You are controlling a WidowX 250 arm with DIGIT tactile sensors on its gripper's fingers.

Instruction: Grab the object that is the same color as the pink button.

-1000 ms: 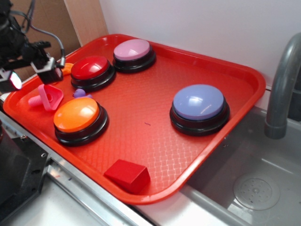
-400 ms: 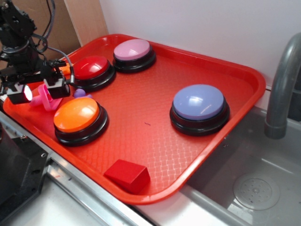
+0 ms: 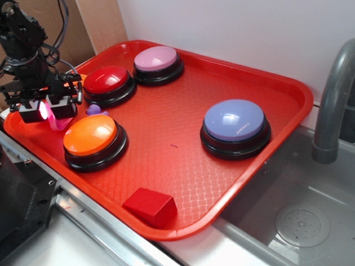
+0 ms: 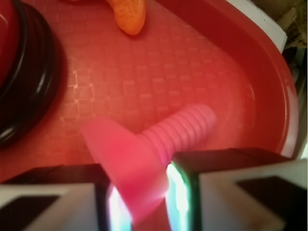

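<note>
Red tray (image 3: 277,94) holds pink button (image 3: 157,59) at the far edge, near the red button (image 3: 106,80). Gripper (image 3: 49,111) sits low at the tray's left corner, fingers (image 4: 226,187) narrow, closed on the pink bolt's (image 4: 144,159) head. Bolt lies on the tray, orange slice (image 4: 129,17) beyond it.

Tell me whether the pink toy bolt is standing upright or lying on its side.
On its side. In the wrist view the pink toy bolt lies with its ribbed shaft running across the red tray, head between the tool fingers.
</note>
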